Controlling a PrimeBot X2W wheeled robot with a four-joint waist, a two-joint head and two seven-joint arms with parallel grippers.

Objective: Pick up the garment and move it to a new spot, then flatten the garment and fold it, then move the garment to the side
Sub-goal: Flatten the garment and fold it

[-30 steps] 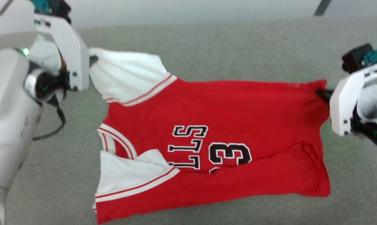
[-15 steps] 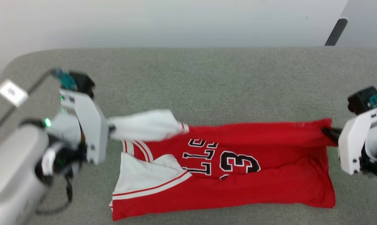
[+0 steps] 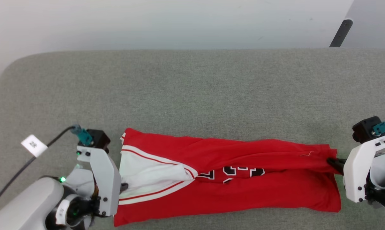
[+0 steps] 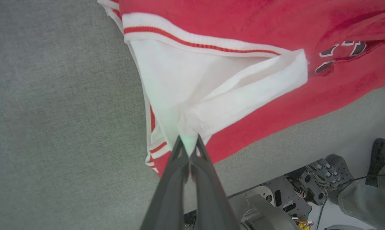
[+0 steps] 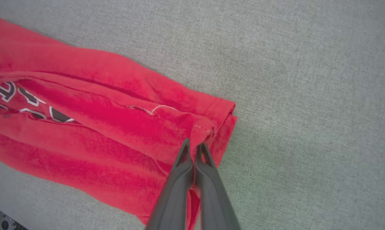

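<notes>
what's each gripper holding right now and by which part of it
Both hold the garment. The left gripper is shut on the tip of a white sleeve, and the right gripper is shut on the red bottom hem.

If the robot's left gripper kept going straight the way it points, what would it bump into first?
The white short sleeve of the red jersey shirt. The left gripper is shut on that sleeve's edge, so going on would likely just push into more white cloth.
</notes>
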